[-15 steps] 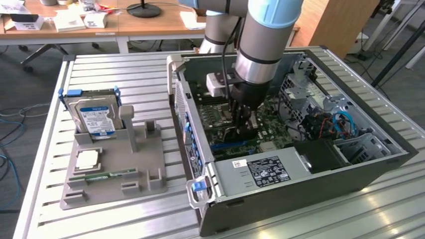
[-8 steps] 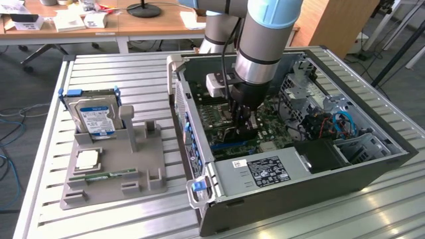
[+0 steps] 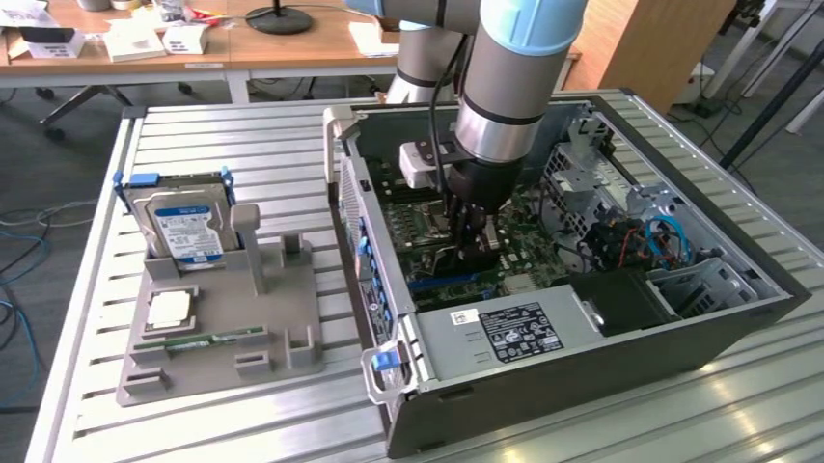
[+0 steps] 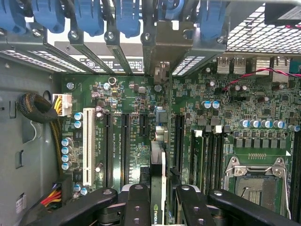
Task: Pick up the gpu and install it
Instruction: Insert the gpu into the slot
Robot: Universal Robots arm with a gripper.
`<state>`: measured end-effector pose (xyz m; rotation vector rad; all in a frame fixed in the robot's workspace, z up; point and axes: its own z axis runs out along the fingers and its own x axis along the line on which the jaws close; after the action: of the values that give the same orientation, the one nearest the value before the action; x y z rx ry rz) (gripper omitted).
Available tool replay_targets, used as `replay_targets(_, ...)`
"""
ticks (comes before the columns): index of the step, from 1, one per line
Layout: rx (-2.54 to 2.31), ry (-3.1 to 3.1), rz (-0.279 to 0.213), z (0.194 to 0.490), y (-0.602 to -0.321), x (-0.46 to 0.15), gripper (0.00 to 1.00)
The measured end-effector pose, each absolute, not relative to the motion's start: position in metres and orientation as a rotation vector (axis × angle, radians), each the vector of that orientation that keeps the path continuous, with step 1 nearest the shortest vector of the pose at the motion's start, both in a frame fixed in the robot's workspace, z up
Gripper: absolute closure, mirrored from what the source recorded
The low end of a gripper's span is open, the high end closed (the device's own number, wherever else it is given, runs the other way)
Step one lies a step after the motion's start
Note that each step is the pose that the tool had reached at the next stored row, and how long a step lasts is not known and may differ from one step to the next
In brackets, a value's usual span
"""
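I see the gripper [image 4: 161, 193] clamped on the gpu [image 4: 159, 169], the card edge-on between both fingers [image 4: 137, 197], down inside the computer case [image 3: 605, 376], over the motherboard [image 4: 136, 89] slots; seated or not, can't tell.

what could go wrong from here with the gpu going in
1. The hand holds the gpu edge-on over the motherboard, where several slots run side by side; it could seat in the wrong one or land between them.
2. Capacitors stand close by; a tilted card might hit them.
3. The blue clips along the case wall could snag the card's end.
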<state>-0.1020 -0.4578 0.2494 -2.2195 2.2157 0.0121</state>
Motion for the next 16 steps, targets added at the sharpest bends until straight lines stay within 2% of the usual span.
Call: replay_targets(16, -2.22, 2.215, 0.012, 0.2494, -0.4578, -0.103, 0.74)
